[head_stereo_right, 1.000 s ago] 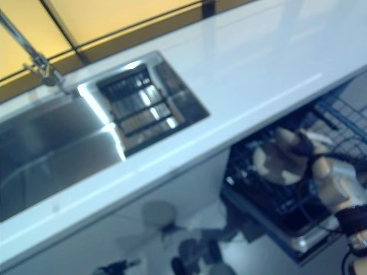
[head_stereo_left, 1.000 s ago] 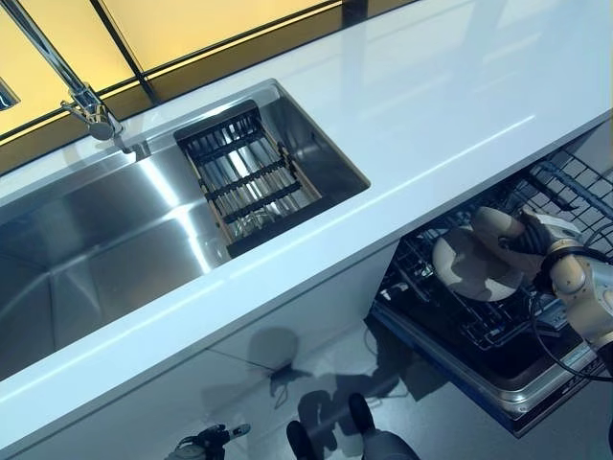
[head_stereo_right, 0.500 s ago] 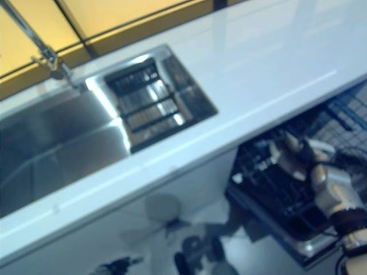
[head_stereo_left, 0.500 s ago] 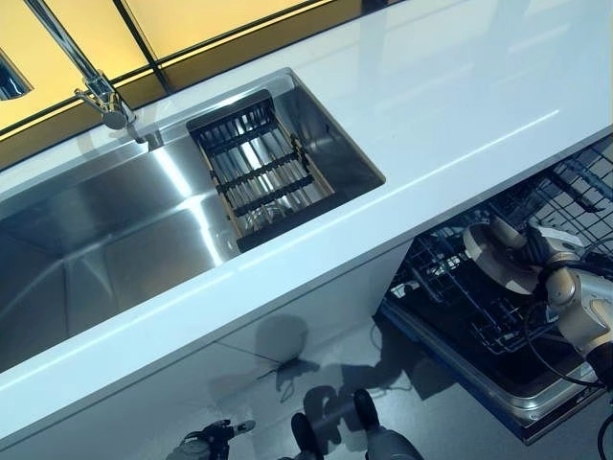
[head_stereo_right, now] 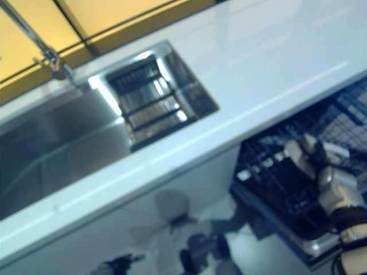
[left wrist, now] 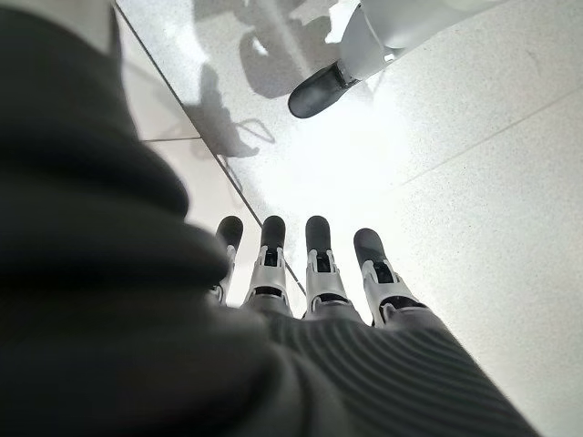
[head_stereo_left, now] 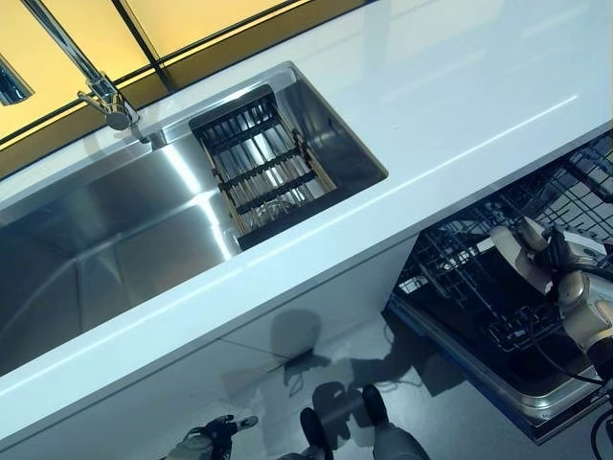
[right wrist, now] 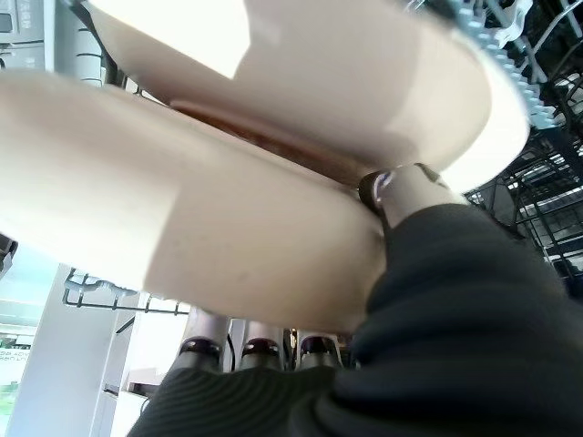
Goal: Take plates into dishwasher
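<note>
A cream plate (head_stereo_left: 515, 255) stands nearly edge-on among the wires of the dishwasher's lower rack (head_stereo_left: 460, 278), under the counter at the right. My right hand (head_stereo_left: 563, 261) is shut on its rim. In the right wrist view the plate (right wrist: 182, 237) fills the picture, with the thumb (right wrist: 401, 187) pressed on it and the fingers (right wrist: 246, 350) under it. A second cream surface (right wrist: 364, 82) lies close beyond it; I cannot tell whether that is another plate. My left hand (head_stereo_left: 196, 444) hangs low over the floor, its fingers (left wrist: 319, 264) straight and holding nothing.
A white counter (head_stereo_left: 460, 105) runs across the view, with a steel sink (head_stereo_left: 105, 240), a drying rack (head_stereo_left: 259, 168) in it and a tap (head_stereo_left: 91, 81). The upper wire rack (head_stereo_left: 579, 187) juts out above the lower one. The open dishwasher door (head_stereo_left: 498, 369) lies low.
The plate has turned from facing me to nearly edge-on and has gone right and down into the lower rack with my right hand. The camera has also shifted a little.
</note>
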Robot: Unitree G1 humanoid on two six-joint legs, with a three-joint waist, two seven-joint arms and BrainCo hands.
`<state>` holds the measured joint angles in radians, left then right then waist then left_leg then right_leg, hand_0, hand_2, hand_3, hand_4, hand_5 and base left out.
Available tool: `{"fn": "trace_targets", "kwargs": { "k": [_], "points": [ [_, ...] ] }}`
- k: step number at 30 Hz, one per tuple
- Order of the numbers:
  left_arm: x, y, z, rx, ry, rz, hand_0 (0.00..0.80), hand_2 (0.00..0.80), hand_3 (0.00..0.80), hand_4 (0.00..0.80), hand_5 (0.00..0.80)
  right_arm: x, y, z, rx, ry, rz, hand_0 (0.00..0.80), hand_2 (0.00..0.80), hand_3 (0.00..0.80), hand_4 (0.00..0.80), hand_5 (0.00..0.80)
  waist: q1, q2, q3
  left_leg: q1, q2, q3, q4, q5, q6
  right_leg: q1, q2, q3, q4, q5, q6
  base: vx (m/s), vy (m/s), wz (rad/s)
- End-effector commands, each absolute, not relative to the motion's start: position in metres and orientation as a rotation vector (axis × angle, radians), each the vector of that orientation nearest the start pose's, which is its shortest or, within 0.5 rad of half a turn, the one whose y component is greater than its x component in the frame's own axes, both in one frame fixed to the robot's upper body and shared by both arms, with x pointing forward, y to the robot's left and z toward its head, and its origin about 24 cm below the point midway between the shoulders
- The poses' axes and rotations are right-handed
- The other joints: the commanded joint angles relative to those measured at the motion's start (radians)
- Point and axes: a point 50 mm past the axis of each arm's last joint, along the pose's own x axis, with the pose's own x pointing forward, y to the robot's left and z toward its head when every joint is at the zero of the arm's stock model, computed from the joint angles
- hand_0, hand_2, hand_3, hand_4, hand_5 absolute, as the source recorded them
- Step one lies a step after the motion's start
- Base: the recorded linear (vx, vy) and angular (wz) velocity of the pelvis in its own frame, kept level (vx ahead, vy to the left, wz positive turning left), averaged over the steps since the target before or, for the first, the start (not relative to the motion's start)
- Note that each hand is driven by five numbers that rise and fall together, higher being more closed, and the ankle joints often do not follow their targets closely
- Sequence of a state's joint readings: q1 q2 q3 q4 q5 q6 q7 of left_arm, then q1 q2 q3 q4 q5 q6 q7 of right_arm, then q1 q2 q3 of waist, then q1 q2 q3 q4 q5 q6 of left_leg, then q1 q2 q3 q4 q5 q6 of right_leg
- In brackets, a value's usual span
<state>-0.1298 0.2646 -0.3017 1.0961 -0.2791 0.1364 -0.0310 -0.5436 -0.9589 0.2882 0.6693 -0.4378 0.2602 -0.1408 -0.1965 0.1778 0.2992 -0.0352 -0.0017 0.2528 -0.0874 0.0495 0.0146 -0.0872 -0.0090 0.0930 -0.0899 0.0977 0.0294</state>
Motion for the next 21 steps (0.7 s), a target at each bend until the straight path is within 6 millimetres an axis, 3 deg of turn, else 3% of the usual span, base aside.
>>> {"fn": "trace_targets", "kwargs": {
  "k": [1,2,3,4,5,14,21],
  "points": [
    [0.153,0.222,-0.144,0.194,1.157,-0.024,0.0,0.0,0.0,0.0,0.0,0.314,-0.383,0.15,-1.422,0.391,-0.483,0.8,0.8,0.8,0.8,0.8,0.051,-0.032,-0.03,0.042,-0.071,-0.036,0.0,-0.109,0.023,-0.008,0.02,-0.014,0.003,-0.044,0.036,0.006,0.001,0.04],
    [0.152,0.222,-0.144,0.194,1.158,-0.025,0.0,0.0,0.0,0.0,0.0,0.313,-0.385,0.152,-1.421,0.393,-0.489,0.8,0.8,0.8,0.8,0.8,0.05,-0.032,-0.029,0.042,-0.071,-0.036,0.0,-0.108,0.023,-0.008,0.02,-0.015,0.003,-0.043,0.035,0.005,0.003,0.04],
    [0.152,0.223,-0.144,0.194,1.158,-0.026,0.0,0.0,0.0,0.0,0.0,0.313,-0.386,0.155,-1.422,0.392,-0.498,0.734,0.734,0.734,0.734,0.734,0.05,-0.031,-0.028,0.042,-0.071,-0.037,0.0,-0.107,0.022,-0.009,0.02,-0.015,0.003,-0.043,0.035,0.003,0.006,0.03],
    [0.153,0.223,-0.144,0.195,1.158,-0.027,0.0,0.0,0.0,0.0,0.0,0.312,-0.388,0.157,-1.426,0.388,-0.51,0.508,0.508,0.508,0.508,0.508,0.049,-0.032,-0.029,0.041,-0.07,-0.037,0.0,-0.107,0.021,-0.009,0.02,-0.016,0.003,-0.042,0.036,0.0,0.0,0.0],
    [0.152,0.224,-0.144,0.196,1.158,-0.028,0.0,0.0,0.0,0.0,0.0,0.311,-0.389,0.159,-1.421,0.385,-0.518,0.0,0.0,0.0,0.0,0.0,0.049,-0.033,-0.029,0.04,-0.07,-0.038,0.0,-0.107,0.021,-0.01,0.02,-0.016,0.003,-0.042,0.036,0.0,0.0,0.0],
    [0.151,0.229,-0.143,0.194,1.163,-0.008,0.0,0.0,0.0,0.0,0.0,0.305,-0.395,0.174,-1.343,0.395,-0.527,0.0,0.0,0.0,0.0,0.0,0.035,-0.071,-0.032,0.047,-0.061,-0.03,0.0,-0.112,0.023,-0.005,0.03,-0.006,0.003,-0.04,0.035,0.001,0.001,0.01],
    [0.147,0.237,-0.143,0.188,1.178,0.03,0.0,0.0,0.0,0.0,0.0,0.303,-0.393,0.206,-1.269,0.307,-0.535,0.0,0.0,0.0,0.0,0.0,0.013,-0.119,-0.038,0.058,-0.05,-0.018,0.0,-0.117,0.024,0.002,0.047,0.022,0.003,-0.034,0.034,0.006,0.003,-0.04]
  ]
}}
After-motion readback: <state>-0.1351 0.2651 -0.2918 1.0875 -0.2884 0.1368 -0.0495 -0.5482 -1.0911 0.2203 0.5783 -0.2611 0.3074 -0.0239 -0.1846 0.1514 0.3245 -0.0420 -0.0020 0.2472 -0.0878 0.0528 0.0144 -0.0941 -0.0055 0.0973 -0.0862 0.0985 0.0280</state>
